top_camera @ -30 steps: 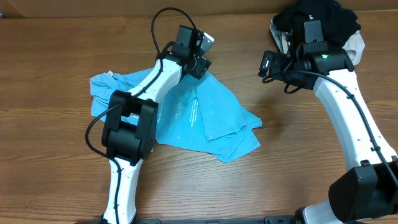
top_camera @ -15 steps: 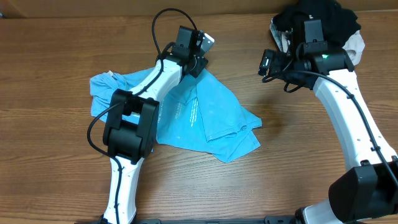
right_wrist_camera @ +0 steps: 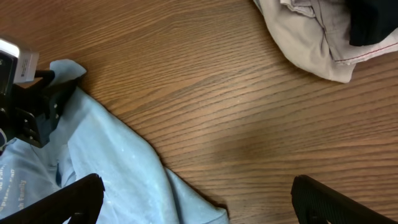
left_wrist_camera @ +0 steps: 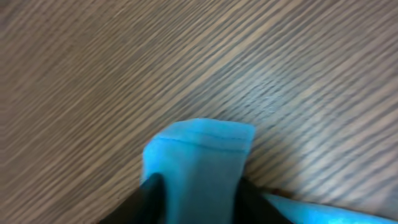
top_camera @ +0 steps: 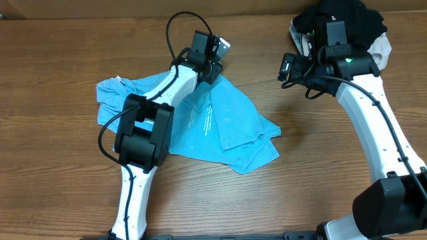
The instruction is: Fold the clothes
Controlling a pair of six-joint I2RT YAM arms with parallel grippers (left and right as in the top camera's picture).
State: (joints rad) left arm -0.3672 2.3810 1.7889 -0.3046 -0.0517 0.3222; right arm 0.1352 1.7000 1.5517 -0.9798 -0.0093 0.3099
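Note:
The clothes [top_camera: 227, 123], a light sky-blue T-shirt with small white print, lie crumpled on the wooden table left of centre. My left gripper [top_camera: 215, 69] is at the shirt's far top corner. In the left wrist view its two dark fingers press on either side of a raised fold of the clothes [left_wrist_camera: 199, 149], so the left gripper [left_wrist_camera: 196, 202] is part open, closing in on that corner. My right gripper [top_camera: 287, 69] hovers to the right of the shirt. It is wide open and empty [right_wrist_camera: 199, 208], above bare wood and the shirt's right edge [right_wrist_camera: 118, 168].
A black garment [top_camera: 343, 17] is heaped at the back right corner with a beige garment [right_wrist_camera: 311, 31] under it, just behind the right arm. Bare wooden table [top_camera: 320, 153] lies between the shirt and the right arm.
The left gripper's fingers have closed in on the shirt's top corner. The left arm has shifted very slightly. The right arm has stayed still.

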